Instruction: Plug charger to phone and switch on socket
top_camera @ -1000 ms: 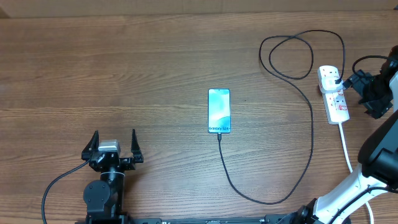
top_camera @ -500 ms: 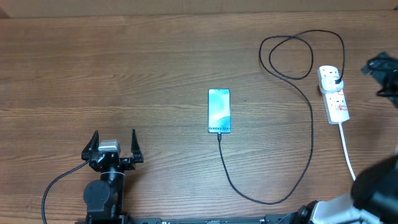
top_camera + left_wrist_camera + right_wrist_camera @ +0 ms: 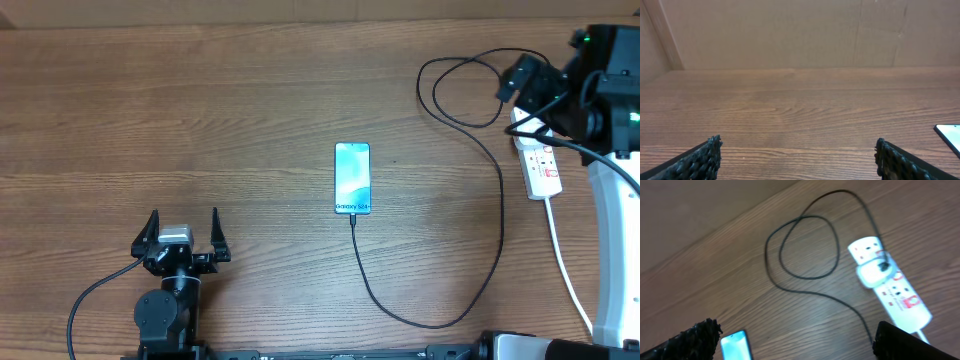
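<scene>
Main worry here: the right gripper (image 3: 530, 85) is hanging over the far end of the socket (image 3: 543, 170), right where the charger (image 3: 500, 200) is plugging in. If it's dropping down for one of those little red switches, I'm guessing the light strip could skid away on the wood instead of the switch clicking. The cable is also looping just left of the strip at the far right of the table. A finger snagging that loop could drag the lead and tug the tiny connector out of the phone (image 3: 352, 178). The phone is lying in the middle of the table with the cable meeting its near short edge. I can't tell whether any switch is already on.

From the wrist camera, the right gripper (image 3: 795, 327) is showing its fingers (image 3: 695, 340) spread wide, gripping nothing and touching nothing. The socket (image 3: 895, 292) and the cable loop (image 3: 790, 245) are sitting well clear below it. With jaws that wide, one tip would be doing the pressing, so aim matters.

The left gripper (image 3: 183, 235) is parked near-left, also spread open and empty, with only a corner of the phone (image 3: 950, 135) peeking into its view.
</scene>
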`<action>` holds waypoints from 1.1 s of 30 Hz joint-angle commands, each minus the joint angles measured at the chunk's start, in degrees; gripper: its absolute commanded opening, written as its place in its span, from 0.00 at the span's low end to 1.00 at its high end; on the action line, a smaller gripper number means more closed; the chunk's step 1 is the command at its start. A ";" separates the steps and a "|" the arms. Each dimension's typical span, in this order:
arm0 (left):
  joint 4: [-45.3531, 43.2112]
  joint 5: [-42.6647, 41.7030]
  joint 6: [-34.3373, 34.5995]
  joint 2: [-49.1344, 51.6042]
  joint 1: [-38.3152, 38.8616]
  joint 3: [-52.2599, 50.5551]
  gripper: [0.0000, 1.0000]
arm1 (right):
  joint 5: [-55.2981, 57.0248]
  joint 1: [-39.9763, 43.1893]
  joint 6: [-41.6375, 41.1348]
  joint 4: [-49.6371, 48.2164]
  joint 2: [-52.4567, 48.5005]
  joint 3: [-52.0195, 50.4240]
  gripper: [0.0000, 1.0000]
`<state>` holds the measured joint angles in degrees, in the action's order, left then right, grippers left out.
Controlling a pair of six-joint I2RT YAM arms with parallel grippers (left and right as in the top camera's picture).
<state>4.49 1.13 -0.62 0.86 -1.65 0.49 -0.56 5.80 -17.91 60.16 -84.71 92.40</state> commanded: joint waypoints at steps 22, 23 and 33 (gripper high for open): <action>-0.11 0.35 -1.11 -0.61 -0.35 -0.22 1.00 | -3.06 -1.73 2.32 -25.94 1.81 -43.39 1.00; -0.11 0.35 -1.11 -0.61 -0.35 -0.22 1.00 | -2.97 -1.73 2.34 -33.07 1.84 -48.89 1.00; -0.11 0.35 -1.11 -0.61 -0.35 -0.22 1.00 | -3.96 -1.73 2.38 -48.83 7.08 -63.63 1.00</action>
<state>4.51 1.15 -0.64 0.86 -1.65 0.49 -3.29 4.14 -15.66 13.98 -79.75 30.76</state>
